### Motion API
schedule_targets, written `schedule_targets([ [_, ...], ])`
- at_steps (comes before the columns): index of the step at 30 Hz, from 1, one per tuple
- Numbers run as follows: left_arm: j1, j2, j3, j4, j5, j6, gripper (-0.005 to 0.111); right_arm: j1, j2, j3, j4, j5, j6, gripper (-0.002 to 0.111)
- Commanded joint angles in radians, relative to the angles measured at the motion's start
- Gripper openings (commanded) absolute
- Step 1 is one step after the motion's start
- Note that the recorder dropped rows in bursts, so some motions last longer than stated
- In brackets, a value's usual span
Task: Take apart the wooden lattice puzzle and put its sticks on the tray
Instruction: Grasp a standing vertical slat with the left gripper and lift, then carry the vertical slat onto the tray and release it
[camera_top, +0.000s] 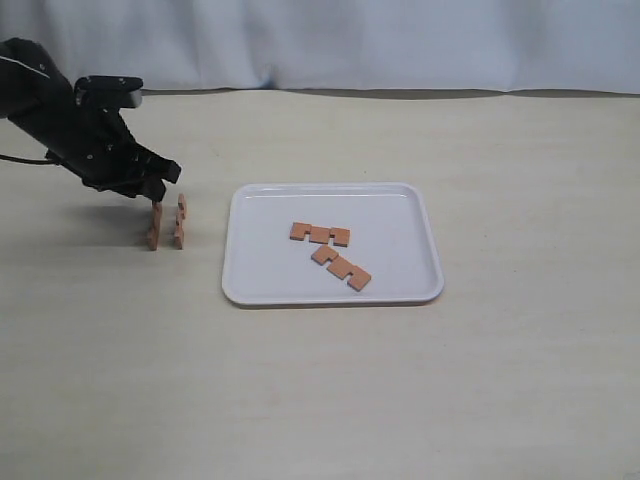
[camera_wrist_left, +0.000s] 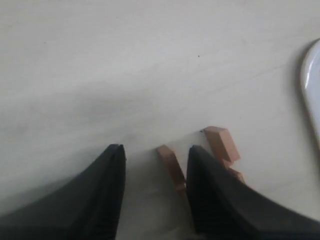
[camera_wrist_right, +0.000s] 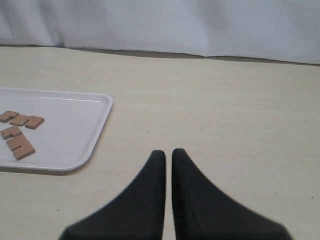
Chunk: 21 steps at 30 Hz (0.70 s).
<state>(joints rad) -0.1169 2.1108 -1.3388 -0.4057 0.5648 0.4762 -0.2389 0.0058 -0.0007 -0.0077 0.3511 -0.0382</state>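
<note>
The left gripper (camera_top: 157, 203) hangs low over the table (camera_top: 120, 360), jaws spread to either side of the outer stick (camera_top: 152, 232), which stands on edge well left of the tray (camera_top: 238, 290). In the wrist view that piece sits off-centre between the black fingers (camera_wrist_left: 107, 200), close to one of them; whether it touches cannot be told. Just beside it, outside the jaws and nearer the tray, the inner stick (camera_top: 180, 222) also stands on edge. Two flat sticks (camera_top: 320, 234) lie near the tray's middle, close together. As far as the views show, none of the four pieces is locked to another. The right gripper (camera_wrist_right: 167, 152), out of the exterior view, hovers over bare table to the right of the tray, fingers pressed nearly together on nothing.

The risk lies in the closing. An off-centre squeeze would likely shove the thin upright piece sideways before both pads bite, tipping it flat or into its neighbour. The finger between the two could also nudge the inner stick over. A shallow pinch may let the piece twist loose short of the rim.
</note>
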Motion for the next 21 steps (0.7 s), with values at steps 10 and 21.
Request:
schedule_targets([
  [10, -0.001, 0.014, -0.012, 0.080, 0.034, -0.006, 0.000, -0.004, -0.006, 0.001, -0.001, -0.009, 0.001, 0.004],
  [21, -0.046, -0.104, -0.012, -0.183, 0.008, 0.186, 0.000, -0.004, -0.006, 0.001, -0.001, -0.009, 0.001, 0.004],
])
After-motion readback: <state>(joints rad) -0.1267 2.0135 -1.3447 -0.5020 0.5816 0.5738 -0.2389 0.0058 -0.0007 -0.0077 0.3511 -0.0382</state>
